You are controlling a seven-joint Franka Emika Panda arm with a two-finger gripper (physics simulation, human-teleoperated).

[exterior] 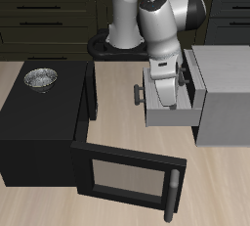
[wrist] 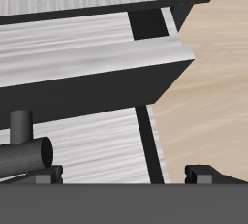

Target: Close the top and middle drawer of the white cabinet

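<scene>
The white cabinet [exterior: 227,98] sat on the wooden table [exterior: 117,93] out at about three o'clock from the table's middle, and there it was, its drawers pulled out toward the centre. The lower of the open drawers [exterior: 174,101] stuck out with the arm right over it, its dark bar handle [exterior: 139,95] poking from the front at roughly nine o'clock of the drawer face. The gripper [exterior: 164,81] hung down directly above that drawer, close behind the front panel, its pale body covering most of the drawer's inside. Whether the fingers were spread or pinched, I could not tell; the exterior view hid them behind the wrist, and the wrist view showed only two dark fingertip stubs [wrist: 202,174] at the frame's edge, well apart from each other, with nothing between them that I could make out. From the wrist, one pale drawer front [wrist: 92,82] stood stepped out over another [wrist: 82,145], and a dark handle post [wrist: 21,145] rose beside them. Over at nine o'clock sat the black box [exterior: 44,122], its windowed door [exterior: 127,179] swung wide open toward six o'clock, and a small metal bowl [exterior: 41,76] rested on its top.
</scene>
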